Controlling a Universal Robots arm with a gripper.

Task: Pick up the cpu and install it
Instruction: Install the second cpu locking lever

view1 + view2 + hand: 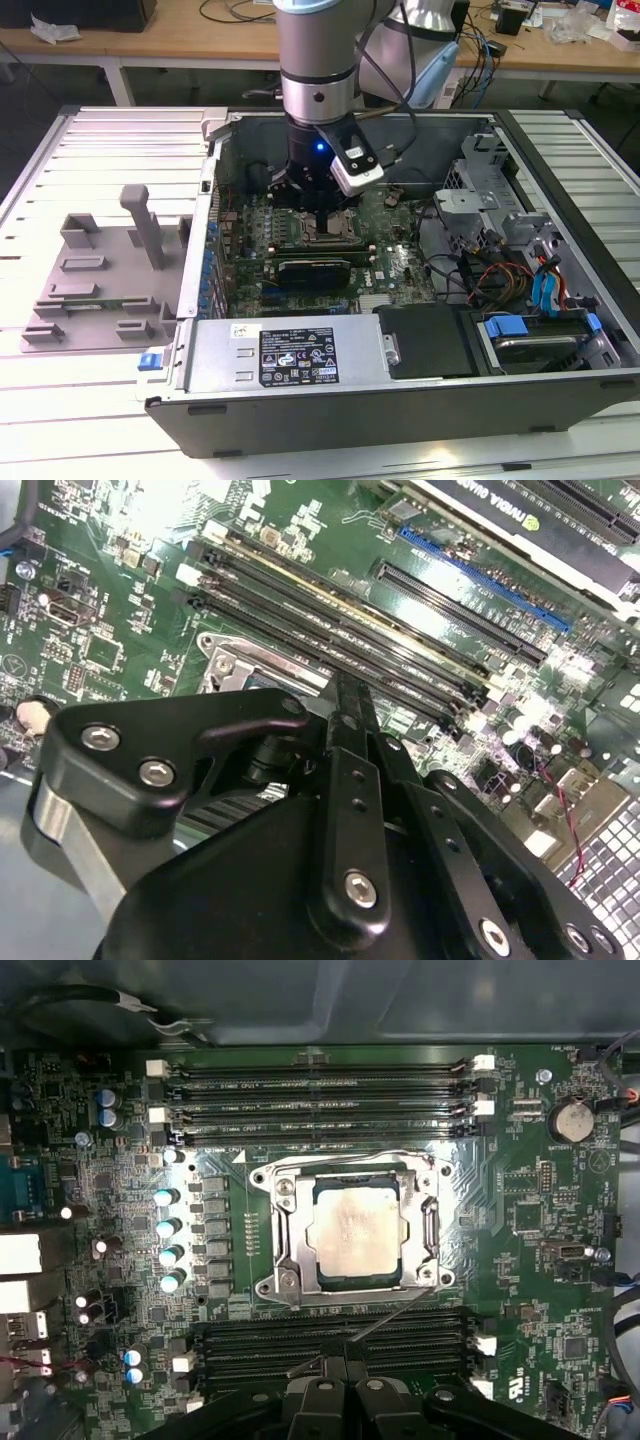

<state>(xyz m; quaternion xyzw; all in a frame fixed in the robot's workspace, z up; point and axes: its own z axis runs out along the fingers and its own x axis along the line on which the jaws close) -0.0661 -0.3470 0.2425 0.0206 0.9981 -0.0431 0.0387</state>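
Black gripper fingers, nearest the lens in both wrist views, meet tip to tip and carry nothing. Just beyond them we see the pale silver square cpu seated in the steel-framed socket on the green motherboard. We judge placement done; securing the bracket calls for the thin wire lever.

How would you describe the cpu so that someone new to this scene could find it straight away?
Start at the open computer case and go to the green motherboard on its floor. Between its two banks of long black memory slots sits a square metal socket frame. The cpu is the flat, pale silver square inside that frame, the only plain metal plate among dark slots.
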